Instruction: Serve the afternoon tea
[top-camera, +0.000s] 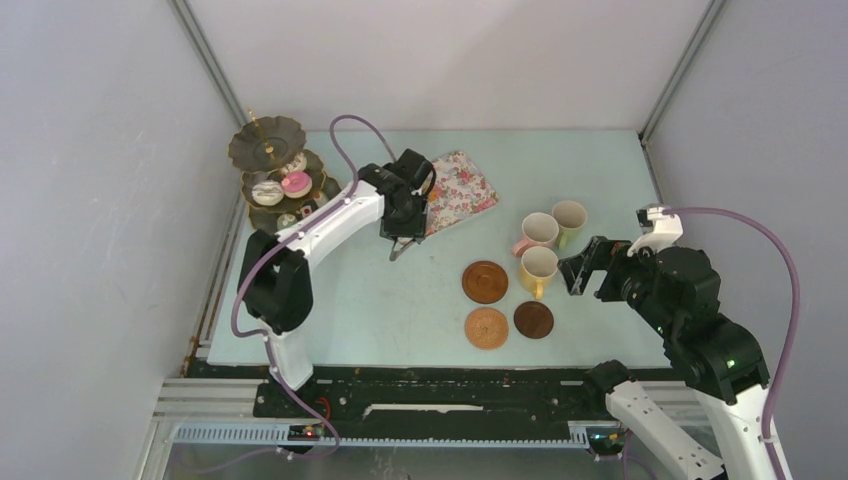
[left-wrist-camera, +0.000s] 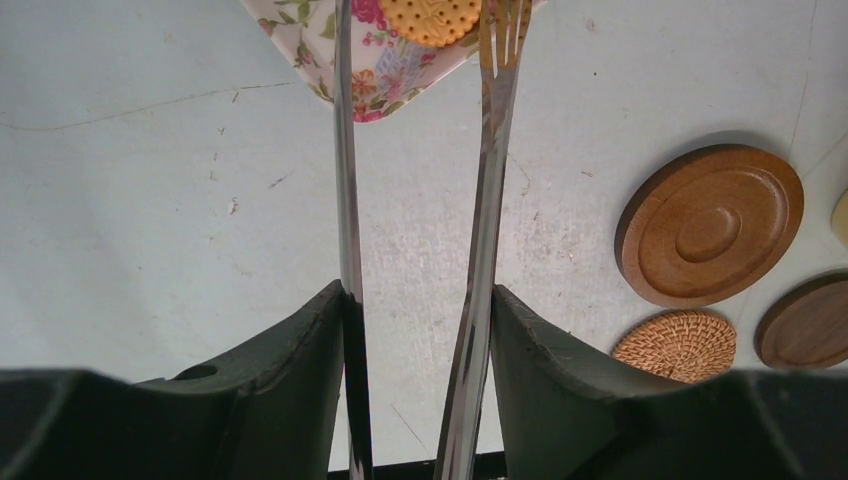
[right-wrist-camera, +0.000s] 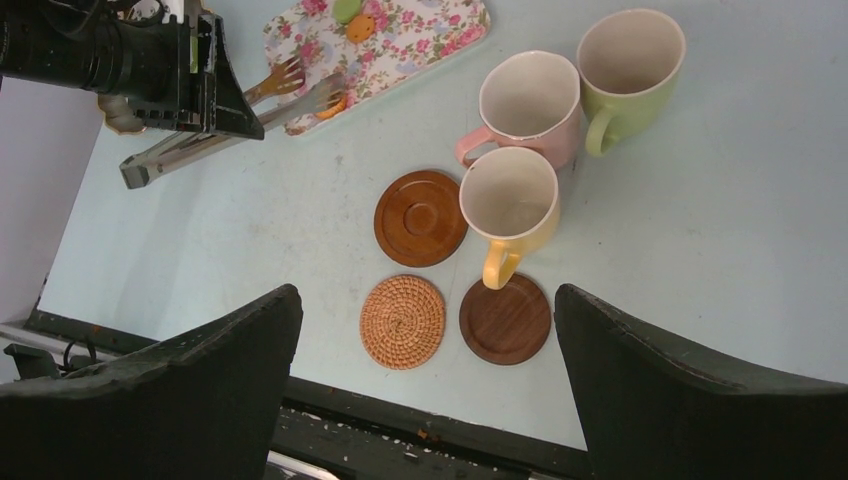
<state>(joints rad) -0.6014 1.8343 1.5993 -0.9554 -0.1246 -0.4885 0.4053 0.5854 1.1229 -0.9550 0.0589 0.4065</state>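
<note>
Biscuit (left-wrist-camera: 430, 18) on tray (left-wrist-camera: 375, 90) | left gripper (left-wrist-camera: 418, 300) half-closed around tongs (left-wrist-camera: 485, 200), tips apart; straddle biscuit squarely before squeezing gently | right gripper (right-wrist-camera: 425, 295) wide open, holding nothing

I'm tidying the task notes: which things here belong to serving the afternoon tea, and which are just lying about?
Belong: dark scalloped three-tier stand; small toy cakes; yellow mug, pink mug, green mug; three round brown coasters; flowered rectangular tray; long metal tongs, held by left gripper.
Extras: none.
</note>
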